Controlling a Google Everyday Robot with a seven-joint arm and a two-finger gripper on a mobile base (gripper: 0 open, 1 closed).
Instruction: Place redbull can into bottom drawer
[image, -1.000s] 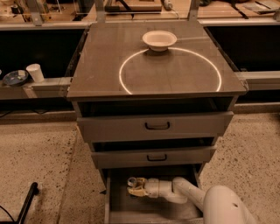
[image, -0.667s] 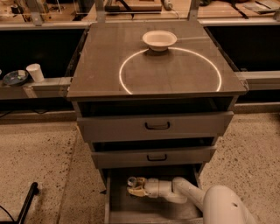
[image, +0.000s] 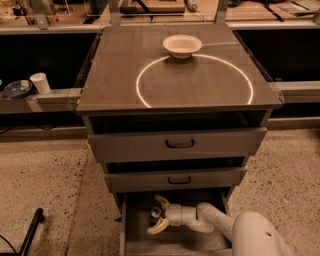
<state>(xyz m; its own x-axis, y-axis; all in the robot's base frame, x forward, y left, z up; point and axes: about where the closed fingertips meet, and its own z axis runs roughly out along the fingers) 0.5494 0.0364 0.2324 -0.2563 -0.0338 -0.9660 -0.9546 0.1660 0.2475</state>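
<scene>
The bottom drawer (image: 131, 239) of the grey cabinet is pulled out. My gripper (image: 159, 216) reaches into it from the right, low over the drawer's left part. Its two pale fingers (image: 162, 201) are spread apart, so it is open. A small silver thing, which looks like the redbull can (image: 155, 212), sits between the fingers inside the drawer. It is partly hidden by the gripper, and I cannot tell whether it stands or lies. My white arm (image: 250, 232) fills the lower right of the view.
A white bowl (image: 182, 46) stands at the back of the cabinet top (image: 125, 75). The two upper drawers (image: 180, 145) with black handles are slightly open. A white paper cup (image: 40, 82) and a dark dish (image: 17, 89) sit on the left ledge. A black bar (image: 31, 229) lies on the floor at the left.
The gripper's fingers have spread apart around the can. Before, they were close together on it. The arm has stayed in about the same place.
</scene>
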